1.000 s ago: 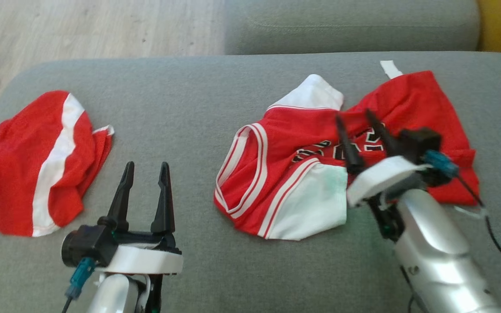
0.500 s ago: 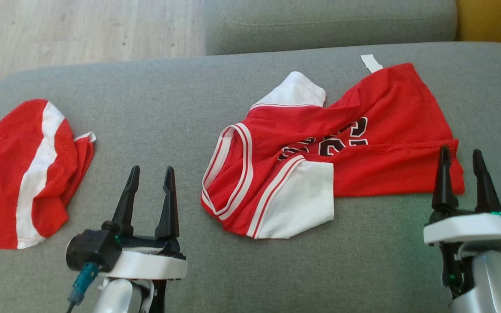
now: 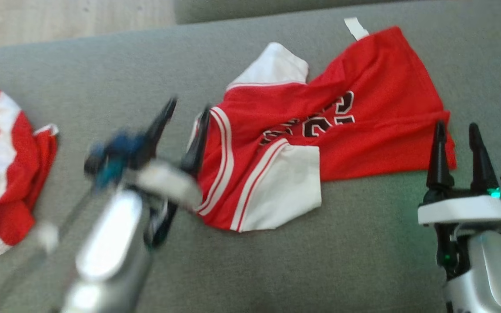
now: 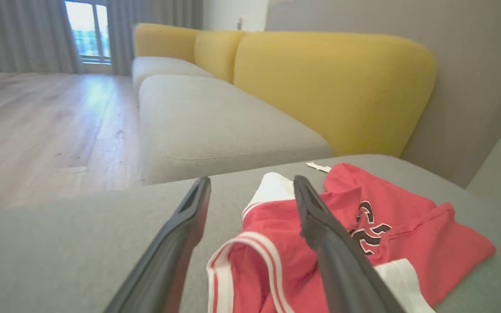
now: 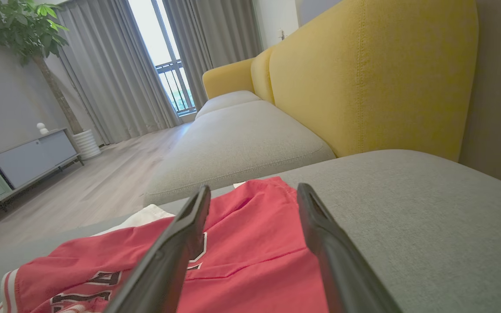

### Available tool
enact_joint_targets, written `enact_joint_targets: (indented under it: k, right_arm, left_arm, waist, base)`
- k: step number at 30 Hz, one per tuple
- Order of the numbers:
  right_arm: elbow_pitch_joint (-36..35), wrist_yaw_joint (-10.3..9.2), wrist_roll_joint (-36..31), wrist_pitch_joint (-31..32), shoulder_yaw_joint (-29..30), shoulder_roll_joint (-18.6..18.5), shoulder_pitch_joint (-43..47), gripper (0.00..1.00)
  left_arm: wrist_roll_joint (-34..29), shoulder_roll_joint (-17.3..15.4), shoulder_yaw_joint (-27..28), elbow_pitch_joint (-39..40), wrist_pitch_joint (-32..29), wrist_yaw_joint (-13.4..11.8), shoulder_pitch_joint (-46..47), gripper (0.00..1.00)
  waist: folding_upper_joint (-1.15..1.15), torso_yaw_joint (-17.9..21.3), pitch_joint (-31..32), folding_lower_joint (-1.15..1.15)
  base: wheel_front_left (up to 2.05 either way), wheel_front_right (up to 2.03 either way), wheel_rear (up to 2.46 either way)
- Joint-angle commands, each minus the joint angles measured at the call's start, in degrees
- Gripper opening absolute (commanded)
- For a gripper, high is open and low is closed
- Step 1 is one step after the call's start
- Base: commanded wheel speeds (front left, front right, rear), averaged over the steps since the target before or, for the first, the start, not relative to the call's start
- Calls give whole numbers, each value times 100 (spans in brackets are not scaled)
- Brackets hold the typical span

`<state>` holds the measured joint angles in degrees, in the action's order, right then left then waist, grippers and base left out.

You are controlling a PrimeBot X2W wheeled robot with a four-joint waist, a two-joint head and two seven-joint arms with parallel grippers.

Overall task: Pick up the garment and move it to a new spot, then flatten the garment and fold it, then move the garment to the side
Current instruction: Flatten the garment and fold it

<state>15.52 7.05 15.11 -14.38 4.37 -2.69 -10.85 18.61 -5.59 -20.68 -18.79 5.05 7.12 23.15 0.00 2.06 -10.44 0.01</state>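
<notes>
Grey sofa cushion (image 3: 102,78), right half: the red jersey (image 3: 320,130) lies creased toward the far edge, collar end pointing to the cushion's left and hem to its right, a white tag poking out at the far hem. One white sleeve is bunched toward the far edge, the other lies folded toward the near edge, and ridges run across the black numerals. As I read it, the flattening is not finished, and the fold and the move to the side are both left to do; whether the first relocation is behind me I cannot tell. My left gripper (image 3: 189,106), blurred in the head view, has its fingers spread over the striped collar, pinching nothing. My right gripper (image 3: 456,127) stands just beside the hem's near corner, fingers likewise spread and empty. A second red-and-white garment (image 3: 2,165) sits crumpled at the cushion's left edge. Beyond are a yellow backrest (image 5: 385,65) and wooden floor (image 3: 59,17).
</notes>
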Motion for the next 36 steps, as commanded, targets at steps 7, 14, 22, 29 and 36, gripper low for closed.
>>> enact_joint_targets:
  k: [7,14,22,29,36]
  right_arm:
    - [-267,44,141,-62,-429,-19,-568,100]
    - [-345,44,377,-62,-652,-19,-760,100]
    - [-424,44,516,-62,-757,-19,-766,100]
    - [-488,44,577,-62,-787,-19,-806,100]
    - [-479,44,580,-62,-873,-19,-819,100]
  left_arm:
    - [1731,-990,-1234,-449,-2630,34,2470,100]
    - [2604,-1854,-2201,-931,-3953,35,3472,100]
    - [3213,-2085,-2774,-1285,-4129,36,3788,100]
    - [2972,-2223,-2911,-1734,-3261,36,4237,0]
    - [2564,-2291,-2980,-2363,-2382,36,4843,0]
  waist:
    - [0,757,-779,-1]
    - [0,1190,-1091,-1]
    - [0,1395,-1238,-1]
    - [0,1466,-1319,-1]
    - [0,1531,-1344,-1]
  base:
    - [0,0,0]
    - [0,0,0]
    - [0,0,0]
    - [0,0,0]
    - [0,0,0]
